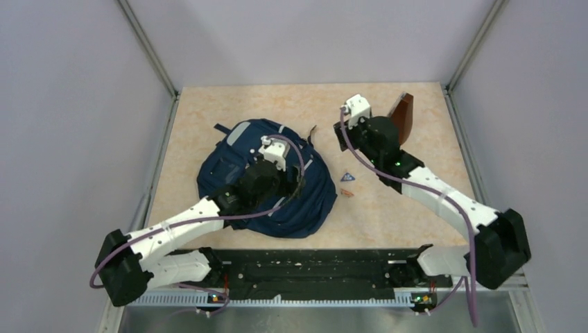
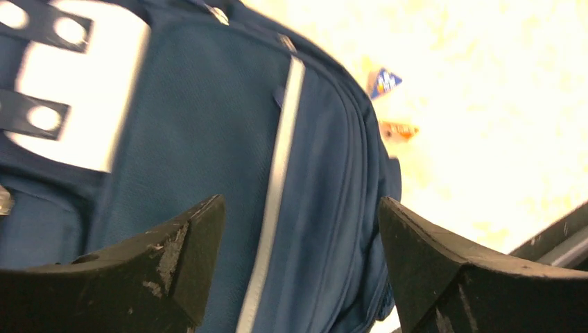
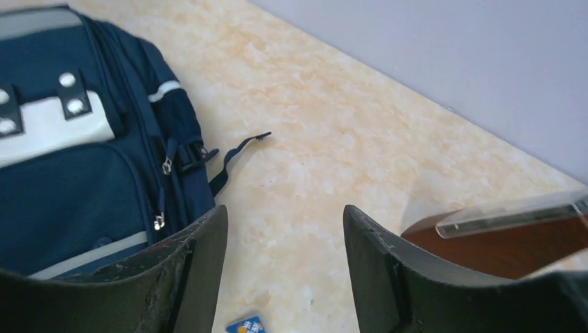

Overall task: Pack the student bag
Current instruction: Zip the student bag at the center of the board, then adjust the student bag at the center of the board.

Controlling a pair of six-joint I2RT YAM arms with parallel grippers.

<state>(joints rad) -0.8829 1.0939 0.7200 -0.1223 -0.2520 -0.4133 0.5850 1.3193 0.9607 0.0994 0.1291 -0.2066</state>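
Note:
The navy student bag [image 1: 229,170] lies front-up at the centre-left of the table, with grey patches and stripes. Its zips look shut. My left gripper [image 1: 295,182] hovers open and empty over the bag's right side. In the left wrist view it [image 2: 301,208] straddles a grey stripe on the bag [image 2: 208,125]. My right gripper [image 1: 344,139] is open and empty to the right of the bag, above bare table. In the right wrist view [image 3: 284,211] the bag [image 3: 69,187] is at the left.
A small blue triangular packet [image 1: 349,177] [image 2: 385,81] [image 3: 244,325] and a small orange item [image 1: 347,193] [image 2: 396,130] lie right of the bag. A brown flat object with a clear plastic strip [image 1: 402,114] [image 3: 513,243] stands at the back right. A loose strap [image 3: 239,149] trails off the bag.

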